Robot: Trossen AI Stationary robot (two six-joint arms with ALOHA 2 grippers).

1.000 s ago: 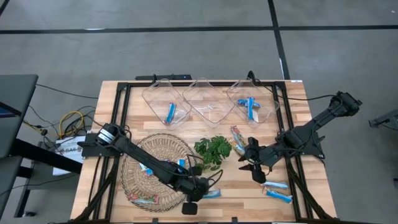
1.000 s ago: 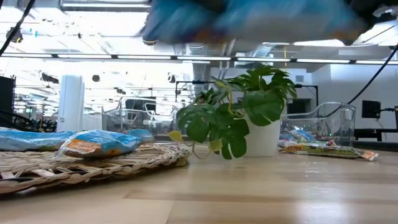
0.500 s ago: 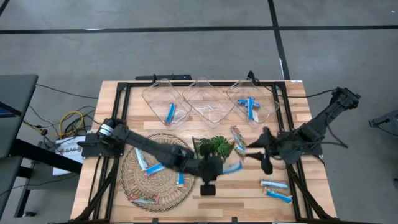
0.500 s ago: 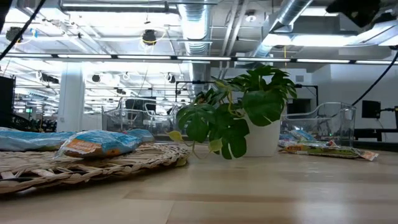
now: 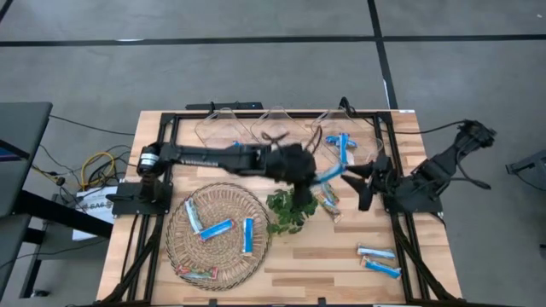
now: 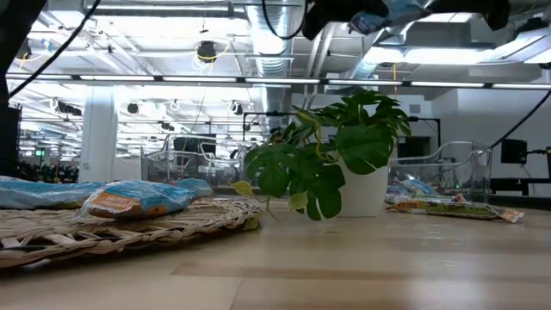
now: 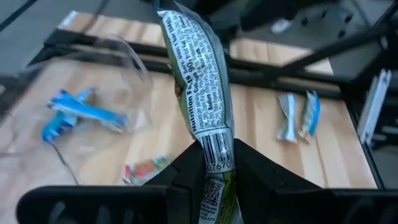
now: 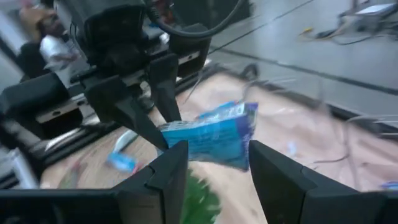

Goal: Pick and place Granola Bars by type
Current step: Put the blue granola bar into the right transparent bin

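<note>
Blue and white, the carried granola bar [image 5: 325, 176] hangs above the table in the high view, pinched in the left gripper [image 5: 309, 173] just over the leafy plant [image 5: 287, 211] and in front of the clear bins. The right gripper [image 5: 362, 181] sits just beside it, fingers spread, facing the bar. Three blue bars [image 5: 215, 230] lie in the wicker basket [image 5: 189, 252], a multicoloured bar [image 5: 194, 274] at its near rim, two more blue bars [image 5: 378, 261] on the wood at the right. Low view: the plant [image 6: 331, 157] stands in a white pot, basket [image 6: 120, 226] to its left. Left wrist view: the fingers [image 7: 189, 177] clamp the bar [image 7: 199, 84] near its end. Right wrist view: open fingers [image 8: 163, 177] frame the bar [image 8: 211, 136]
</note>
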